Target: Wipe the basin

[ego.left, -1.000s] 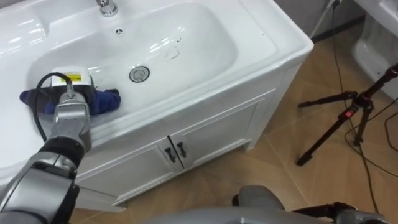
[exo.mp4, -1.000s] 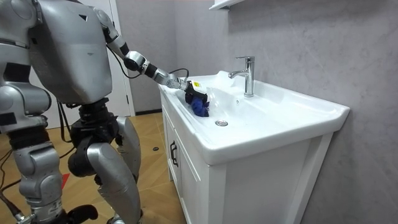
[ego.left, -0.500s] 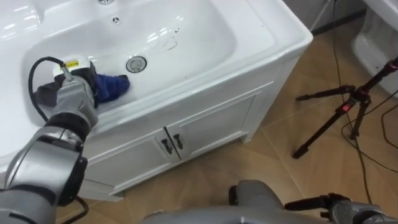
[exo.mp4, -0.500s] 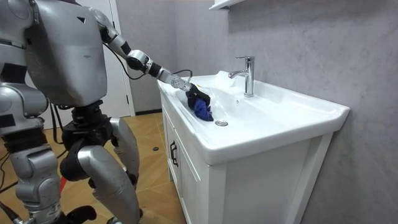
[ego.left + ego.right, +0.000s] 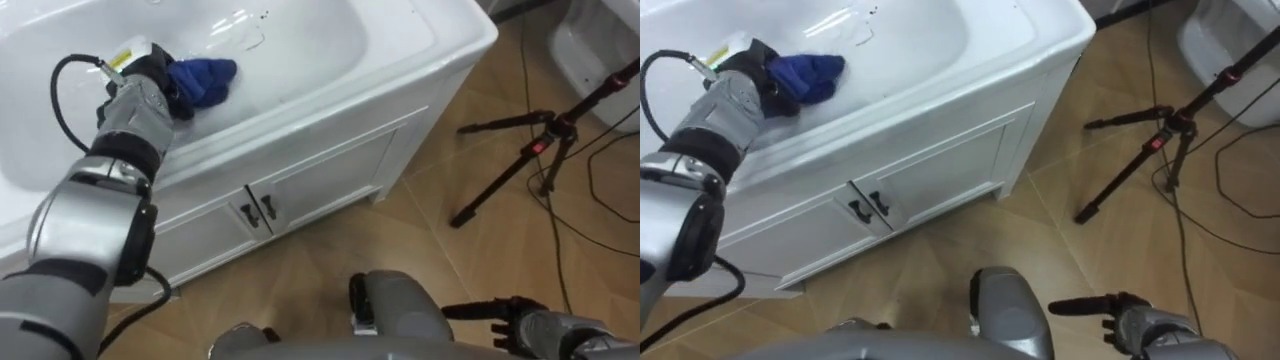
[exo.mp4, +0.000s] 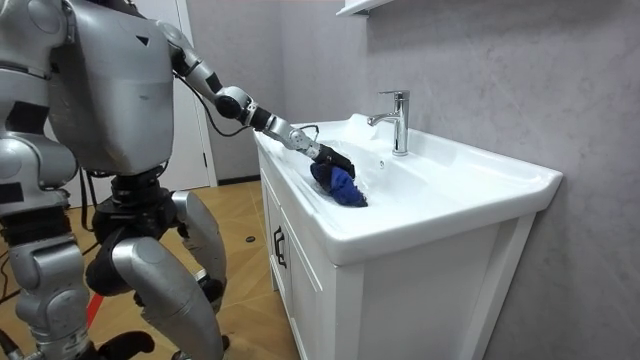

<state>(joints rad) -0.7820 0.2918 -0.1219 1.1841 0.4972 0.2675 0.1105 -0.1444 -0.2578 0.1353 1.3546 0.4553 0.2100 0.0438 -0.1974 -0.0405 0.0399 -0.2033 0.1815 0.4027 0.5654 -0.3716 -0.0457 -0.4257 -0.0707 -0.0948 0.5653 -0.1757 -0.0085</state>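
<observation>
A white basin tops a white vanity, and its chrome tap rises at the back. A crumpled blue cloth lies on the bowl's near slope. My left hand sits just left of it, fingers curled onto the cloth. The room view has that hand reaching from the room view's left, with the cloth under it inside the bowl. My right hand hangs low over the floor, fingers straight, holding nothing.
The vanity's two cabinet doors face me below the basin. A black tripod with trailing cables stands on the wooden floor to the right. A white ceramic fixture is at the far right.
My left hand has slid the blue cloth along the bowl to my right, the room view's right. The eye view has shifted, so the basin sits higher in the picture.
</observation>
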